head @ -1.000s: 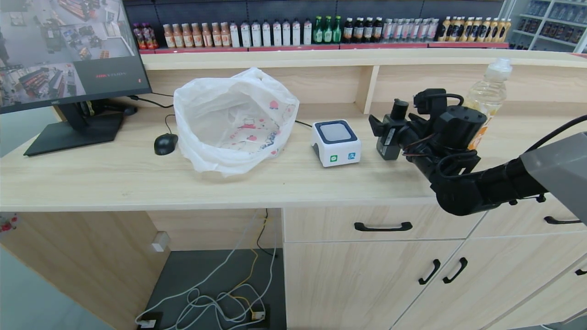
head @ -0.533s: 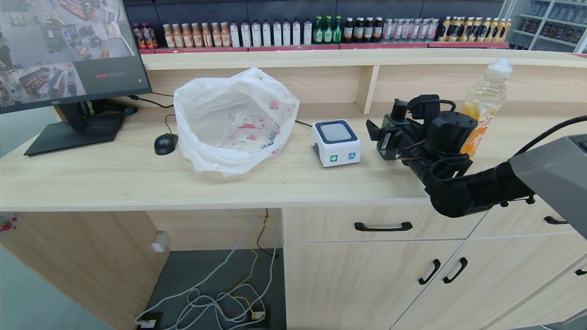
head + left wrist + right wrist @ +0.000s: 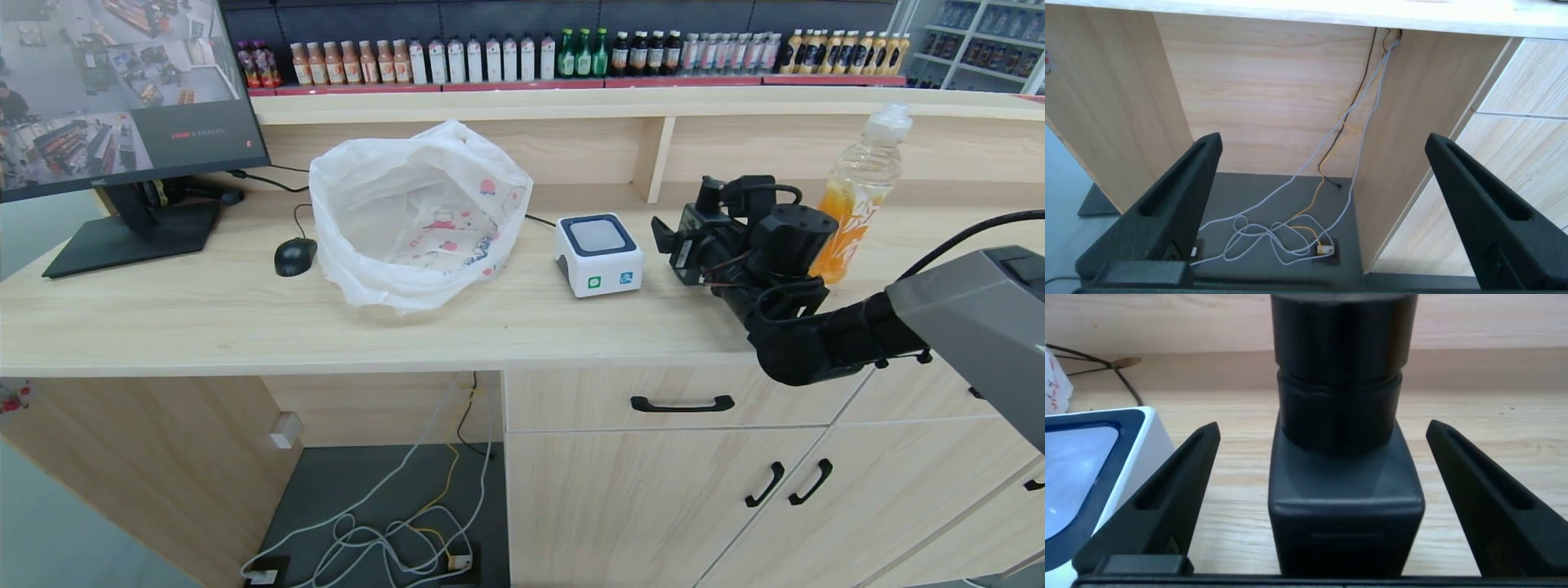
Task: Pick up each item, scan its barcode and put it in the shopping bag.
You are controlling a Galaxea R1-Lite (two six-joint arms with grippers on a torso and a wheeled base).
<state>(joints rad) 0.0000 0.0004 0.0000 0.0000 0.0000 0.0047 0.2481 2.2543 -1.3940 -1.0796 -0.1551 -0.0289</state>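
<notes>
Black bottle (image 3: 1343,449) upright betw. right gripper's (image 3: 1323,437) spread jaws, beside scanner (image 3: 1094,469)

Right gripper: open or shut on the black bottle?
Open. The right gripper has its fingers wide apart, one each side of the upright black bottle, not touching it.

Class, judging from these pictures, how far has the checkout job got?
Done: nothing yet; the shopping bag looks empty. In hand: the right gripper is open on either side of the dark bottle standing beside the scanner, not yet gripping it. Still to do: lift, scan and bag that bottle, then the juice bottle standing further right on the counter.
</notes>
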